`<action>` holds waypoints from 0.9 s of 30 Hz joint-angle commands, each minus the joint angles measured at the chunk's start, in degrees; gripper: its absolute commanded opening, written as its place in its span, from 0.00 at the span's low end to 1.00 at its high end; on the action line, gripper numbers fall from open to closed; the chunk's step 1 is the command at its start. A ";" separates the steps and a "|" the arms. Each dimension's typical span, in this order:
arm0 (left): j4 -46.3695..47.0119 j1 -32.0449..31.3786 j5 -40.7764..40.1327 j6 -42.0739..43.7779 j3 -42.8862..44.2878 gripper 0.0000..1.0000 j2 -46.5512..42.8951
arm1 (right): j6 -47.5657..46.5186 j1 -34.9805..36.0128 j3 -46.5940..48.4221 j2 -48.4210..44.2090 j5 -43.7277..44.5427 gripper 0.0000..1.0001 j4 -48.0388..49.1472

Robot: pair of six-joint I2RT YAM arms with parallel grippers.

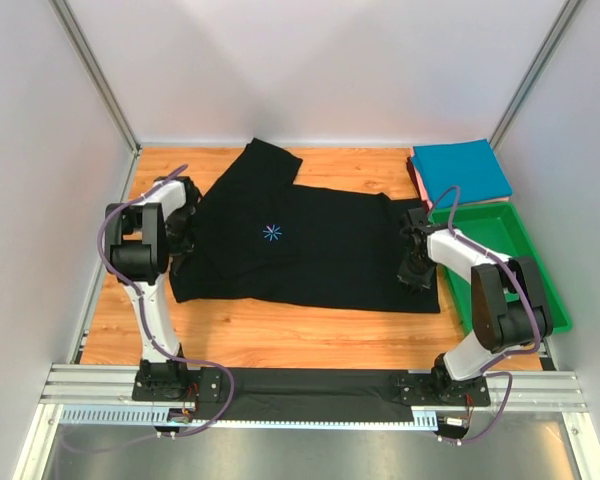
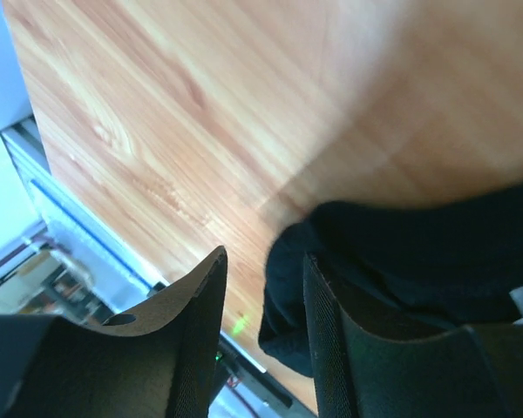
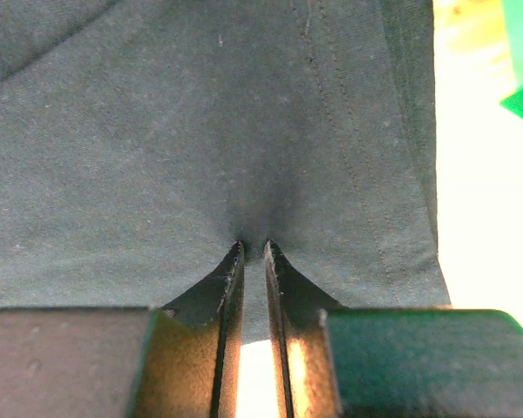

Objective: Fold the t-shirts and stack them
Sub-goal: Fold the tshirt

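Observation:
The large black t-shirt (image 1: 320,250) lies spread across the wooden table, its blue-white starburst mark (image 1: 272,233) facing up. My left gripper (image 1: 183,258) is at the shirt's left edge. In the left wrist view it (image 2: 266,257) stands open, with a bunched fold of black cloth (image 2: 418,252) beside its right finger. My right gripper (image 1: 416,274) is down on the shirt's right hem. In the right wrist view it (image 3: 253,244) is shut on a small pucker of the black cloth (image 3: 200,113). A folded teal-blue t-shirt (image 1: 462,170) rests on a reddish one (image 1: 416,180) at the back right.
A green plastic tray (image 1: 490,230) stands at the right edge, just beside the right arm and in front of the folded stack. White walls close in the table on three sides. An aluminium rail runs along the near edge.

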 commanded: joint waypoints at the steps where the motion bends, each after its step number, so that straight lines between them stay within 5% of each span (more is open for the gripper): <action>1: -0.58 1.17 -0.72 2.21 5.84 0.48 -3.47 | -2.19 -0.23 -3.91 0.11 5.47 0.16 -1.88; 6: -2.43 1.09 6.37 4.31 6.04 0.50 -14.96 | -2.20 -0.32 -2.77 -5.16 -0.68 0.19 -2.05; 12: 3.62 2.66 18.78 3.89 -6.78 0.49 -28.16 | -2.37 -0.14 -1.01 -5.35 -3.15 0.20 -2.23; 19: 9.26 7.76 31.97 0.19 -23.30 0.46 -31.34 | -1.67 -0.14 0.48 -5.26 -3.77 0.22 -2.48; 27: 14.10 8.21 34.80 -4.47 -26.92 0.48 -31.08 | -0.35 -0.14 -2.50 -8.86 -3.85 0.22 -1.26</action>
